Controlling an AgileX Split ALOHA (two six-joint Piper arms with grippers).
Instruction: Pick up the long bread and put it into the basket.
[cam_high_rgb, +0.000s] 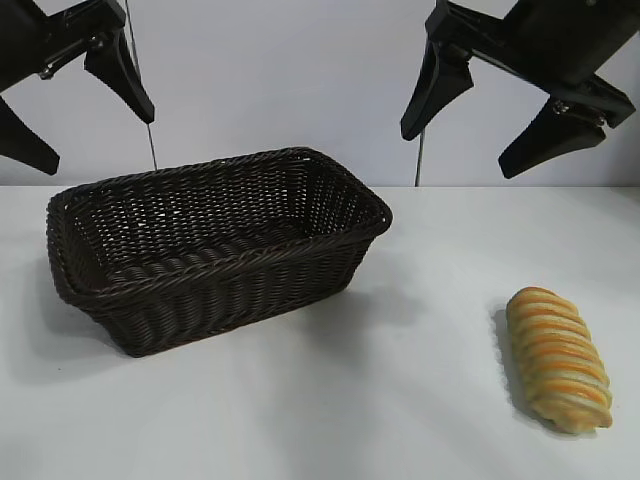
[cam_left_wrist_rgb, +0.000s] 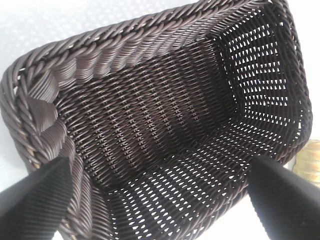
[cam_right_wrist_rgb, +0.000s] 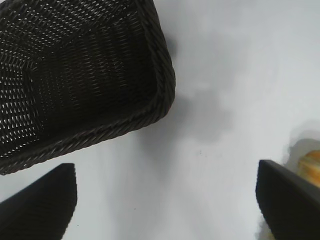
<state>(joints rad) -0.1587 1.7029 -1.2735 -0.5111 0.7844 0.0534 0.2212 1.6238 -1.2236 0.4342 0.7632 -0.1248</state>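
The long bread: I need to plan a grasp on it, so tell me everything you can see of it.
The long bread is an oblong golden-yellow loaf with orange-brown crosswise ridged stripes. It lies flat on the white table, lengthwise toward the camera in the exterior view, off to the right of the basket and well apart from it. Nothing but the table touches it. The right gripper hangs high above it with jaws open. Only the loaf's edge shows in the wrist views.
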